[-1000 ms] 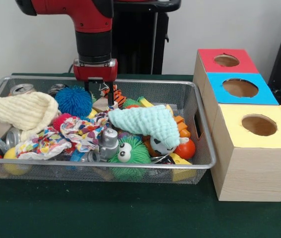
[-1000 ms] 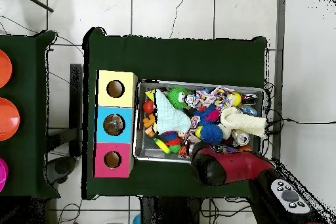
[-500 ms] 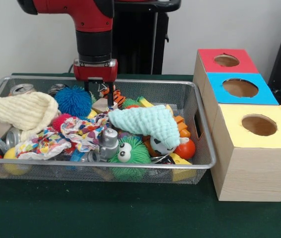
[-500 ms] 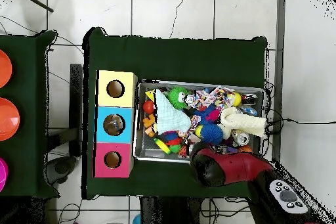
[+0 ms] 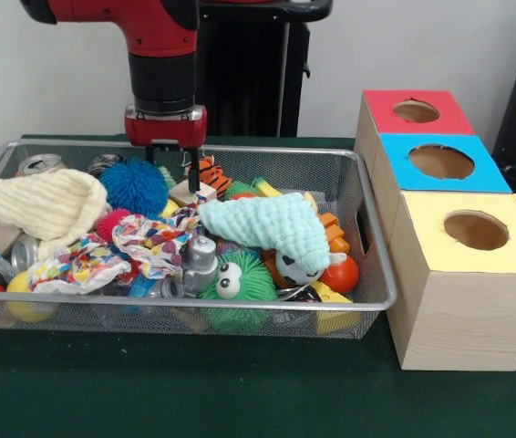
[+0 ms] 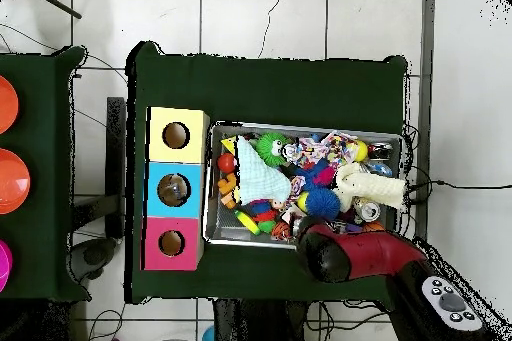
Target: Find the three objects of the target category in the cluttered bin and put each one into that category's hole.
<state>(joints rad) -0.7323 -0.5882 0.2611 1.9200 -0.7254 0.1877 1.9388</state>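
My gripper hangs open and empty over the back of the wire bin, just above a blue spiky ball, a wooden block and a striped tiger toy. The bin also holds a mint cloth, a cream cloth, a patterned cloth, a green fuzzy toy with eyes, a red ball and tin cans. In the overhead view the arm's head hides the gripper at the bin's near rim.
A wooden box stands beside the bin with a red hole, a blue hole and a yellow hole on top. Overhead, the box lies left of the bin. Green cloth covers the table.
The gripper has shifted left, away from the tiger toy toward the blue spiky ball. Nothing in the bin has moved.
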